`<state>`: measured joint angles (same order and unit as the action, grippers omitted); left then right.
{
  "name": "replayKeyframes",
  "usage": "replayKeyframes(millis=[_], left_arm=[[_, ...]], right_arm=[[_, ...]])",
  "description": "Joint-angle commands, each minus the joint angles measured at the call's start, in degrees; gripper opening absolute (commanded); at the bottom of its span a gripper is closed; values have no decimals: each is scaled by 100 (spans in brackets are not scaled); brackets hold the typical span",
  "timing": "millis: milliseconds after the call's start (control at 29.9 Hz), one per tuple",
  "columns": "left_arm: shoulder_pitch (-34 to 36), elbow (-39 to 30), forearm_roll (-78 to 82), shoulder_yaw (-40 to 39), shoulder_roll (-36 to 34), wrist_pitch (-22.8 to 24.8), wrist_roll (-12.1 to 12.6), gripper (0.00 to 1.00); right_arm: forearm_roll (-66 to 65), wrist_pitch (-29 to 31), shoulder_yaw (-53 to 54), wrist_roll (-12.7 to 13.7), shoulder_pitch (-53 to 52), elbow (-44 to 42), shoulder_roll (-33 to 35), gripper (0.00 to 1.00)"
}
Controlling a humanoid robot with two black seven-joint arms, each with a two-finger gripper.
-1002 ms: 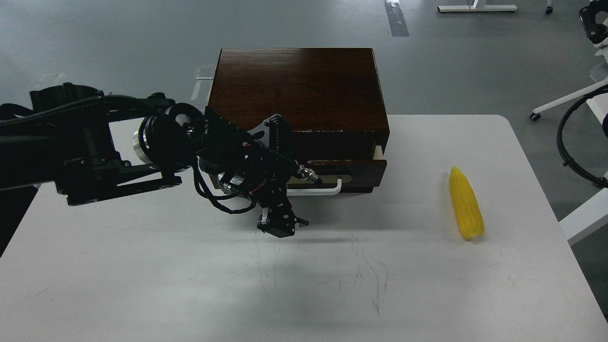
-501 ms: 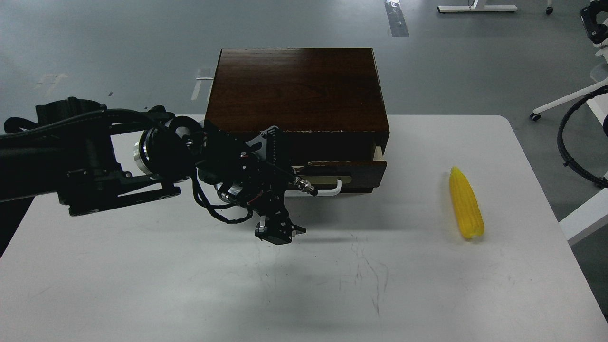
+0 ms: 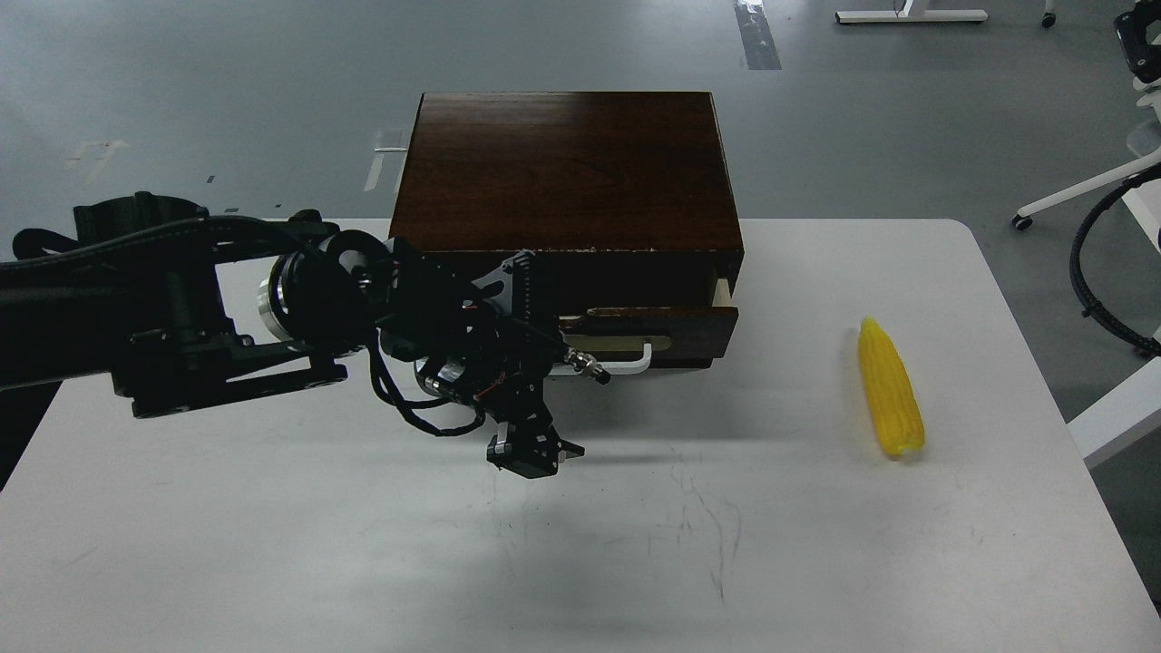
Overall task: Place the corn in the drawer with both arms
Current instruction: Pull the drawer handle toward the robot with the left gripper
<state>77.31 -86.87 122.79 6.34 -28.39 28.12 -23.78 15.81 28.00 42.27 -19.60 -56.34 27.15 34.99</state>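
Note:
The corn (image 3: 890, 387) lies on the white table (image 3: 816, 544) at the right, pointed tip away from me, well clear of the box. The dark brown wooden box (image 3: 567, 168) stands at the table's back. Its drawer (image 3: 689, 325) is pulled out a little, showing a cream side at its right end. The white bar handle (image 3: 630, 365) is partly hidden by my left arm. My left gripper (image 3: 531, 455) hangs well above the table, in front of and below the handle's left end, touching nothing. Its dark fingers cannot be told apart. My right arm is mostly out of view.
The box fills the table's back middle. A black cable (image 3: 1088, 272) and white furniture legs (image 3: 1079, 195) stand off the table's right edge. Scuff marks cross the tabletop in front.
My left gripper has drifted slightly left and down, away from the handle. The drawer and the corn have not moved.

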Motion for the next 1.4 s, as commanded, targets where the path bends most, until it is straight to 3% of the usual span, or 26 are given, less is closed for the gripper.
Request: replayKeyframes(millis=[0, 468, 1370], left_arm=[[4, -22, -1, -10, -9, -12, 5, 97], [-40, -251, -1, -1, -185, -12, 119, 97], [-49, -515, -1, -1, -193, -12, 119, 97]], right_arm=[[1, 0, 0, 0, 0, 1, 8, 100], [9, 0, 0, 0, 0, 10, 52, 100], [1, 0, 0, 0, 0, 10, 114, 100]])
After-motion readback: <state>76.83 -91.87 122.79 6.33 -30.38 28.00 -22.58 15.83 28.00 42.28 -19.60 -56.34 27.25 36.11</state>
